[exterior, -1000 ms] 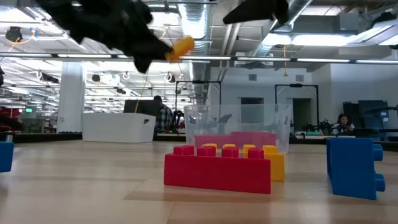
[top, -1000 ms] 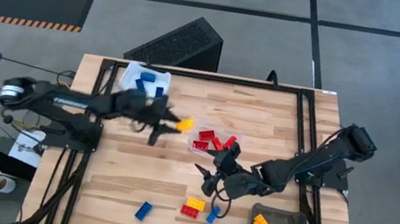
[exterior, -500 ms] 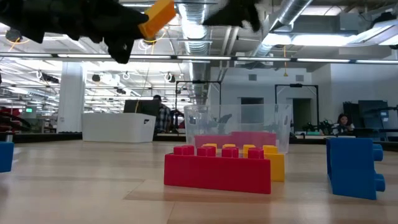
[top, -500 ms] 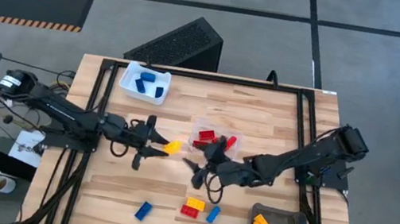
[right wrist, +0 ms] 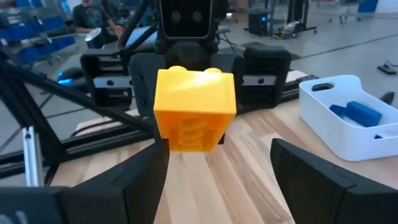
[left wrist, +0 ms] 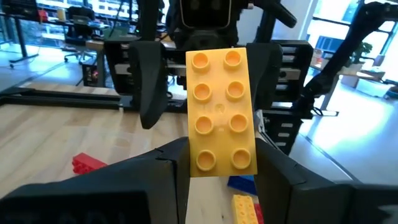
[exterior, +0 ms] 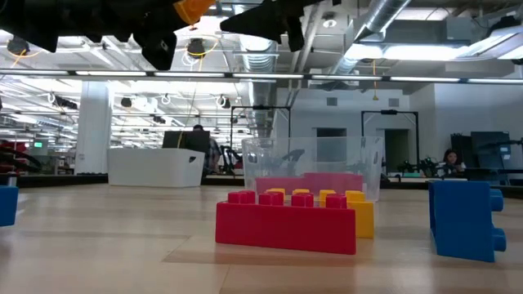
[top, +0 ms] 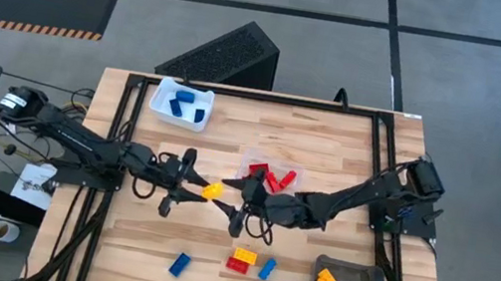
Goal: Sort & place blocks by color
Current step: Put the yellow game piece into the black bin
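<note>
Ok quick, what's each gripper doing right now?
Left gripper: closed on the yellow block.
Right gripper: open, empty, facing that block.

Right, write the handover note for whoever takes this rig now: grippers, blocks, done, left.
Left gripper: shut on a yellow block, held above mid-table facing the right arm.
Right gripper: open, just across from that block, not touching it.
White tray, far left corner: blue blocks.
Clear tray, centre: red blocks.
Grey tray, near right corner: yellow-orange blocks.
Done: part of each colour is sorted.
Left: the held yellow block looks headed for a handover, then probably the grey tray. Loose at the near edge: a blue block, a second blue block, and a red and yellow pair.
</note>
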### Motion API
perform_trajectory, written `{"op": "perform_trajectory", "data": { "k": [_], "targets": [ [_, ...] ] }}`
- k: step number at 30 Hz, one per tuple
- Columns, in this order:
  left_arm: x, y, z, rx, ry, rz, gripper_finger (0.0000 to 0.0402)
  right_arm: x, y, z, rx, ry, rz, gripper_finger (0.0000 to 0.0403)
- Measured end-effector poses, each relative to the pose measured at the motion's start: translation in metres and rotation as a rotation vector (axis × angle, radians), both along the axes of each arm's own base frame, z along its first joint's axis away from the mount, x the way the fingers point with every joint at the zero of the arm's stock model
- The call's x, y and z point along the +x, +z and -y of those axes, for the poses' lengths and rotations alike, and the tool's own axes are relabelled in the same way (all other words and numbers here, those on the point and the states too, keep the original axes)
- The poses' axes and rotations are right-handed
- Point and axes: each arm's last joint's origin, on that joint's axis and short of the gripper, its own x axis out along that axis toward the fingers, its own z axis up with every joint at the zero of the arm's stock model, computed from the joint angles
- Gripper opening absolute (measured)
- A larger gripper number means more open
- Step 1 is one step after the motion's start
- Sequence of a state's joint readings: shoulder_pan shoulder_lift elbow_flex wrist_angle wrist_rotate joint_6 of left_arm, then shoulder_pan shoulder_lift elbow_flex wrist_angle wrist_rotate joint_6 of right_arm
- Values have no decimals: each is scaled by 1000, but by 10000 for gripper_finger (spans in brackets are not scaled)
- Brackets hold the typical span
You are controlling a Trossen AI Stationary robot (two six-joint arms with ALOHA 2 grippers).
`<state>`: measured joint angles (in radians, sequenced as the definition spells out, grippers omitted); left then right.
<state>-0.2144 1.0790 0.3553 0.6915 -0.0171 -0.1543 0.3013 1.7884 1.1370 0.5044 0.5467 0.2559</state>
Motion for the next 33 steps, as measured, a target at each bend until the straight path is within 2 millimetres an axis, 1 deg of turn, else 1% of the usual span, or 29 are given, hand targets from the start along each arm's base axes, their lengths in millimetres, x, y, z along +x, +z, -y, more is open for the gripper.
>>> {"op": "perform_trajectory", "data": {
  "k": [10, 14, 16, 23, 33],
  "targets": [
    [0, -1, 1, 5, -17, -14, 101, 2, 5, 1, -12, 69, 52, 301],
    [0, -8, -1, 21, 7, -68, 101, 2, 10, -1, 18, 111, 86, 301],
    [0, -6, 0, 19, 14, -52, 101, 2, 10, -2, 32, 149, 82, 301],
    [0, -6, -1, 20, 25, -54, 101, 3, 6, 0, 42, 142, 56, 301],
    [0, -6, -1, 24, 28, -52, 101, 3, 6, 2, 52, 135, 58, 301]
  ]
}}
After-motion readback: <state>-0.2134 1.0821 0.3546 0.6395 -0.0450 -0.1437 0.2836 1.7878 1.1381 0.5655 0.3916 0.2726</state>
